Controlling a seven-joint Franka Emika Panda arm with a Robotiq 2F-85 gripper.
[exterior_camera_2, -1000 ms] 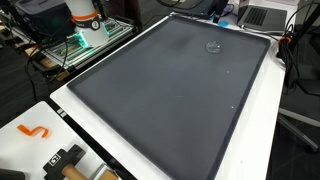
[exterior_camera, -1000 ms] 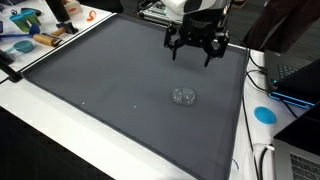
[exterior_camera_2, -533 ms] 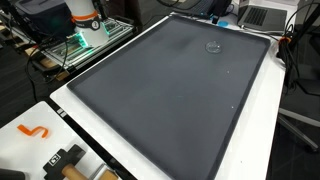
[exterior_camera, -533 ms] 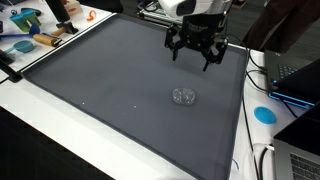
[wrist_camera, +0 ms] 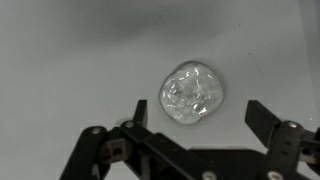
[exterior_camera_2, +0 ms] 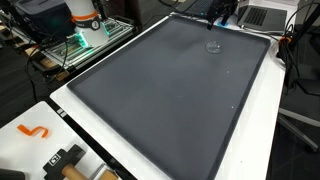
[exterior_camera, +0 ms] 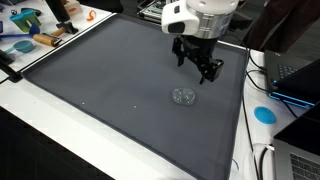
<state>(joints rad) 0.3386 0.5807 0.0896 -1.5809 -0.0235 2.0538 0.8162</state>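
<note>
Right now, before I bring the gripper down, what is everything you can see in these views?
clear crumpled lump: one, transparent, lying on the mat, nothing touching it
mat: one, dark grey, covers most of the table
tables: two, white, one shows as a border round the mat
disc: one, blue, on the table beside the mat's edge
hook: one, orange, on a table corner
small tools: several, blue and orange, on the same table as the hook
laptops: two, one grey and one black, just past the mat
gripper: one, black, open, above the mat near the lump, holding nothing
</note>
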